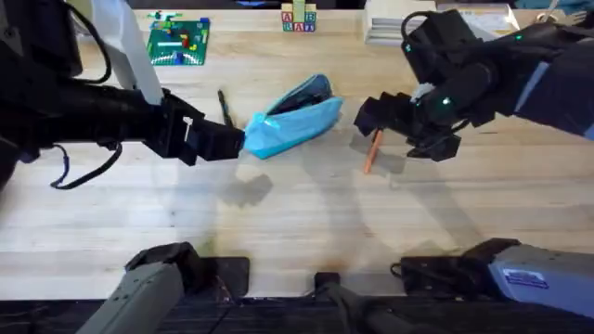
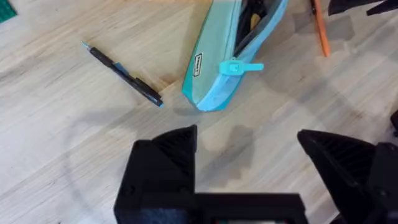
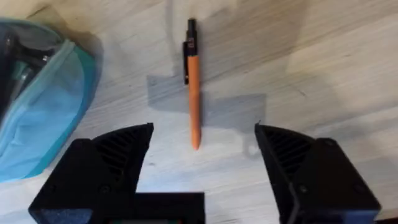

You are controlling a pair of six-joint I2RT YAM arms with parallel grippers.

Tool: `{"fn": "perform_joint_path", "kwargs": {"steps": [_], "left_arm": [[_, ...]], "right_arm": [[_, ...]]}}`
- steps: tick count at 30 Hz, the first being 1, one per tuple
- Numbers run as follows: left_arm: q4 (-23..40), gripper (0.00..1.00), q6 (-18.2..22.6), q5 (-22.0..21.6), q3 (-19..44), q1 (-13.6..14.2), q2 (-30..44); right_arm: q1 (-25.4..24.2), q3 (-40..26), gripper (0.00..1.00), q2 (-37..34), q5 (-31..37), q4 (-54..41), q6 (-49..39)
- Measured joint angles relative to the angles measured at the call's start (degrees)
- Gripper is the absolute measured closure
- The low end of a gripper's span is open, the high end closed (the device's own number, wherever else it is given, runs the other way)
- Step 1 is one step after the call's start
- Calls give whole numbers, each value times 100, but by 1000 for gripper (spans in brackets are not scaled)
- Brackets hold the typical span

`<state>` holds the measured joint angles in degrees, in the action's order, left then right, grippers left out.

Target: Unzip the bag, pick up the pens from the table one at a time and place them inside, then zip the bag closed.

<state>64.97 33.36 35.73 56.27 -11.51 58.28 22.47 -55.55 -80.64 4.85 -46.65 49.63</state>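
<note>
Slim orange plastic pen with dark tip (image 3: 193, 93) lies flat on the light wooden plank table (image 1: 464, 213), between the wide-open, empty right gripper (image 3: 202, 146) fingers. Light, stiff, probably slippery; best pinched mid-barrel. Thin black pen (image 2: 122, 73) lies beside the light blue soft fabric pouch (image 2: 233, 53), unzipped, dark contents unclear. Left gripper (image 2: 249, 155) open, empty, near the pouch's end.

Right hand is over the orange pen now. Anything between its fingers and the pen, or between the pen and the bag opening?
Nothing visible. The right hand is open above the orange pen, bare table on both sides. The bag lies unzipped beside it, with only table between.
</note>
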Motion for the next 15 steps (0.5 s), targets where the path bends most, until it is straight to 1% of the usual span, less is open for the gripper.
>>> {"fn": "perform_joint_path", "kwargs": {"steps": [3, 8, 15], "left_arm": [[0, 6, 0, 0, 0, 0, 1], [0, 6, 0, 0, 0, 0, 1], [0, 6, 0, 0, 0, 0, -1]], "right_arm": [[144, 0, 5, 0, 145, 18, 33], [168, 0, 5, -76, 290, 84, 239], [169, 0, 5, -622, 311, 113, 588]]}}
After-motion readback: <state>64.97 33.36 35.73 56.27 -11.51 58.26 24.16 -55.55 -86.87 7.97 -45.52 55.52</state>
